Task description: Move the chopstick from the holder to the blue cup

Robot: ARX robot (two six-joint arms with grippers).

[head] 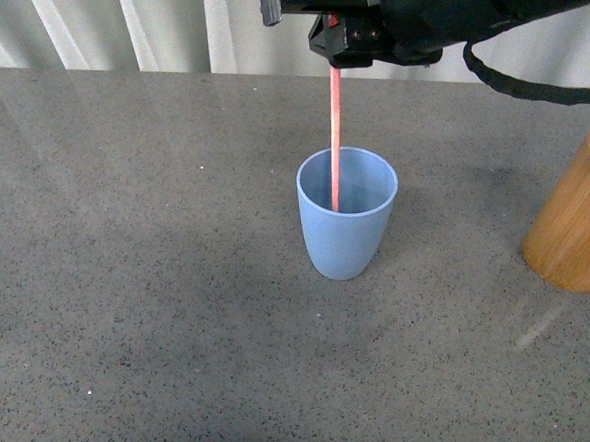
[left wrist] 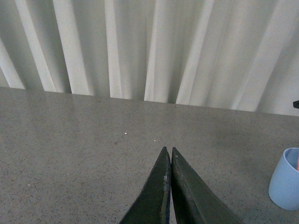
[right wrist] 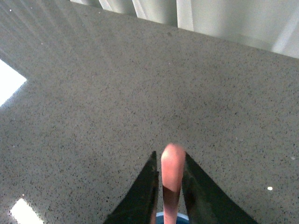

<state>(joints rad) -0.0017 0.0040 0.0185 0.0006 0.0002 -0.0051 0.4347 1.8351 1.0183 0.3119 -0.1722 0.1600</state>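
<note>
1. Chopstick (head: 334,128): pink, near upright. Its upper end is between the right pincer's opening jaws and its lower end is down inside the blue cup. Whether the tip touches the cup's bottom cannot be told.
2. Blue cup (head: 344,243): upright on the worktop, mouth open, directly below the right pincer.
3. Right pincer (head: 337,64): black, jaws slightly open around the chopstick, above the cup.
4. Left pincer (left wrist: 168,151): jaws pressed together, holding nothing, well apart from the cup.
5. Bamboo holder (head: 575,219): on the worktop, off to the cup's right.
6. Worktop (head: 129,291): grey, speckled.
7. Curtain (left wrist: 140,46): pale, pleated, behind the worktop.
</note>
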